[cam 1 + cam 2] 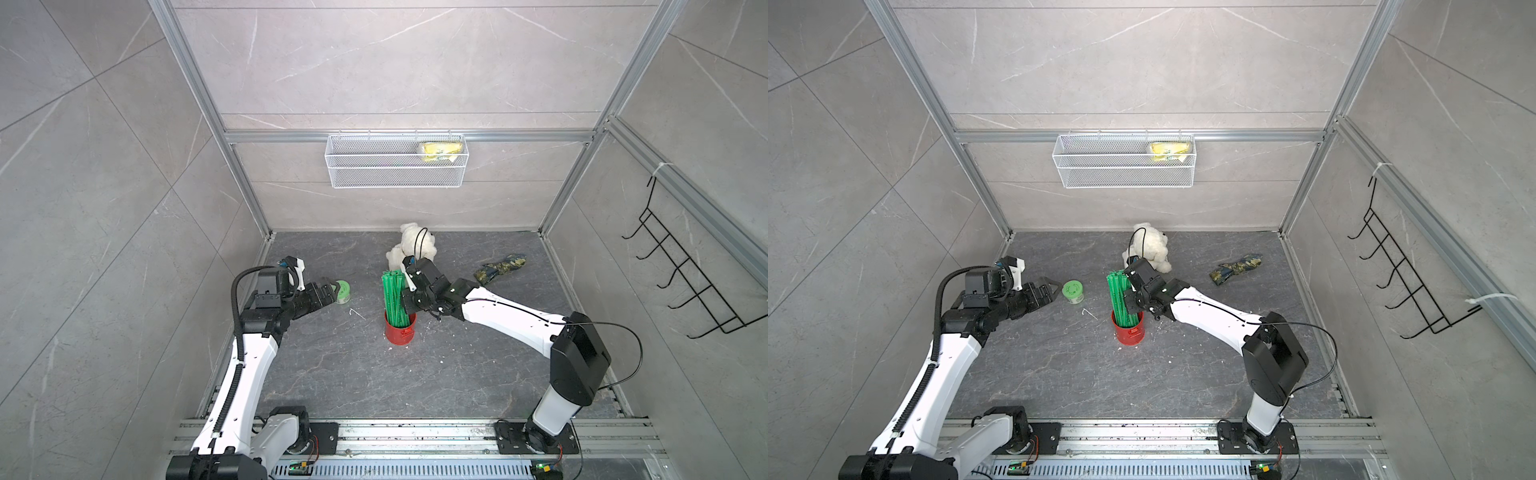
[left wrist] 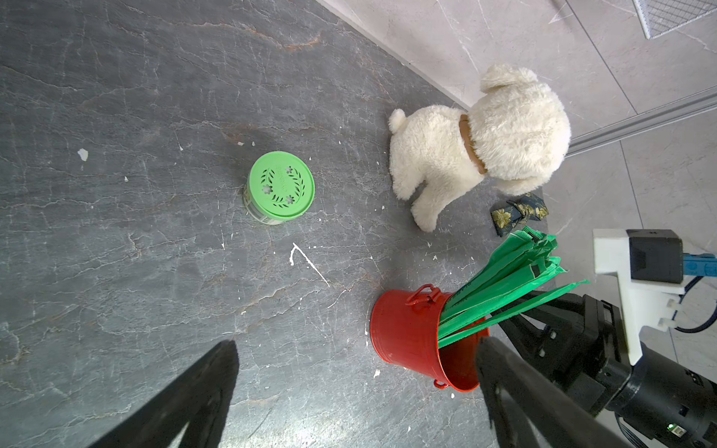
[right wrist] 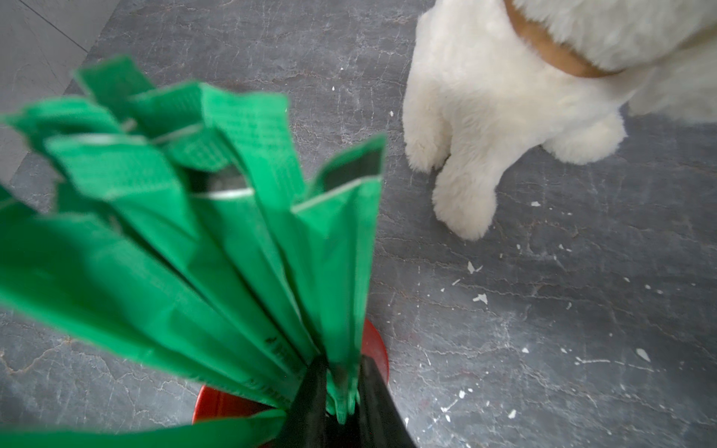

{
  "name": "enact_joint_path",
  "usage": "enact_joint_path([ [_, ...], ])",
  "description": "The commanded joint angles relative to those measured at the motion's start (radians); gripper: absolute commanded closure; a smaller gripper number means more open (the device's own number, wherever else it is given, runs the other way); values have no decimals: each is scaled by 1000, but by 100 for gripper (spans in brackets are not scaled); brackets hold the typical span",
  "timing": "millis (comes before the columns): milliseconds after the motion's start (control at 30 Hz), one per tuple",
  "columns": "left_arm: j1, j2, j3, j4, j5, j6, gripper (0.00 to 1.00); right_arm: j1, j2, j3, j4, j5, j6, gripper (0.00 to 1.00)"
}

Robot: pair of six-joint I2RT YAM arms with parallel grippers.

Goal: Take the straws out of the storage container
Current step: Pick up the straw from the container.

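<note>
The storage container, a red can (image 1: pixel 400 333) (image 1: pixel 1128 333) (image 2: pixel 403 333) (image 3: pixel 217 407), stands upright mid-floor. A bundle of green straws (image 1: pixel 392 297) (image 1: pixel 1118 297) (image 2: pixel 504 283) (image 3: pixel 194 232) sticks up out of it and fans out. My right gripper (image 1: pixel 402 305) (image 1: pixel 1128 305) (image 3: pixel 341 391) reaches in from the right just above the can's rim and is shut on a few straws; the rest lean free beside it. My left gripper (image 1: pixel 332 291) (image 1: pixel 1054 289) (image 2: pixel 357 388) hangs open to the left of the can, nothing between its fingers.
A green-lidded jar (image 1: pixel 343 291) (image 1: pixel 1072 291) (image 2: pixel 281 188) sits just beyond the left gripper's tips. A white plush dog (image 1: pixel 411 245) (image 2: pixel 485 147) (image 3: pixel 504 116) stands behind the can. A patterned cloth (image 1: pixel 500 266) lies at the right. A wire basket (image 1: pixel 374 170) hangs on the back wall.
</note>
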Motion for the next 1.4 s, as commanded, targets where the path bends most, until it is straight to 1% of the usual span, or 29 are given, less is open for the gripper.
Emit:
enact_joint_path([
  [0,0,-1,24,-11,8,35,0,-4,15,19,14,-12,-17,78],
  [100,-1,-1,24,-11,8,35,0,-3,19,22,14,-16,-19,78],
  [400,-1,-2,25,-11,8,37,0,-4,23,22,14,-21,-20,85],
  [867,-1,-2,26,-12,11,36,0,-3,-35,-15,-12,11,-20,94],
  [1167,-1,-5,26,-13,10,37,0,-3,-62,-40,-8,19,-17,96],
  [1233,-1,-5,26,-13,9,37,0,-3,-64,-44,-10,18,-17,100],
  [1367,-1,-3,27,-13,8,37,0,-3,-71,-45,-13,14,-16,100],
])
